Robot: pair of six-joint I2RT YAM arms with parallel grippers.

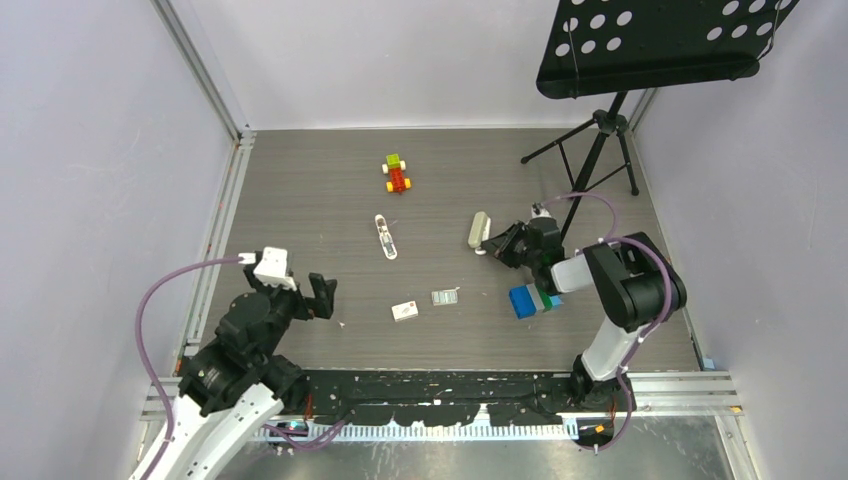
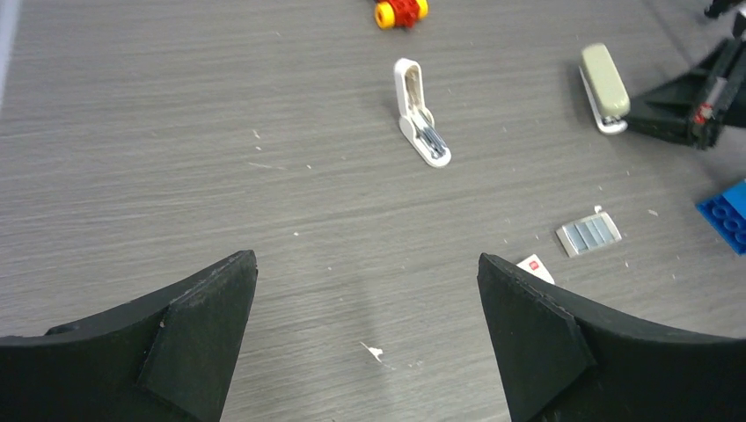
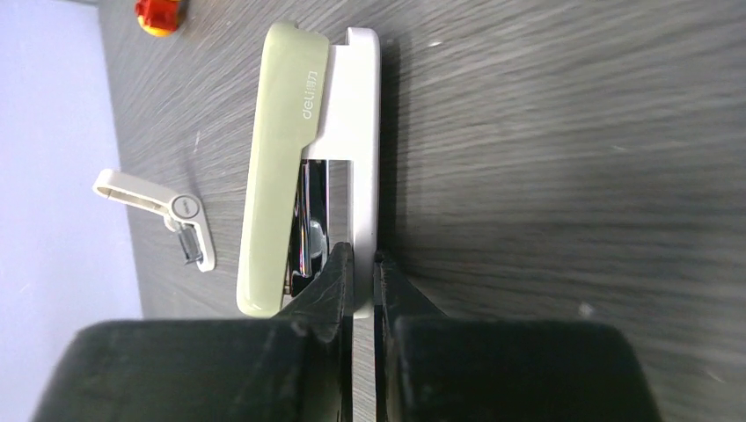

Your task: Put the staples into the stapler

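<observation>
Stapler [image 1: 479, 229]: slim, grey-beige top on white body, the piece under work. Entries run left to right across the table [image 1: 300, 200], as seen from overhead.

1. Left gripper [image 1: 305, 297]. Jaws wide apart, nothing between them. It hovers at the near left, well apart from every item.
2. White hinged object [image 1: 385, 236]. Short, folded open, lying flat mid-table. Not part of the job.
3. Brick toy [image 1: 397, 173]. Green, red and yellow, beyond item 2. Not part of the job.
4. Carton [image 1: 405, 311]. Small and white with a red mark, near centre.
5. Staples [image 1: 444, 297]. Silvery-grey block lying flat just right of the carton, apart from both grippers.
6. Stapler, as above. Right of centre, resting on the table with its top down.
7. Right gripper [image 1: 498, 242]. Clamped on the stapler's white base at the mouth end, one finger slipped in above the base, the other outside it.
8. Blue block [image 1: 522, 300]. Near the right arm.
9. Music stand [image 1: 600, 140]. Far right corner.

Step in hand, by judgement: securing the stapler. Loading has not begun, since the top is down and the staples lie loose.

Next move, by judgement: swing the top open while the base is pinned. The free left gripper would then pinch the low block by its long sides and bring it square to the channel. The block is thin and would slip or break easily.
</observation>
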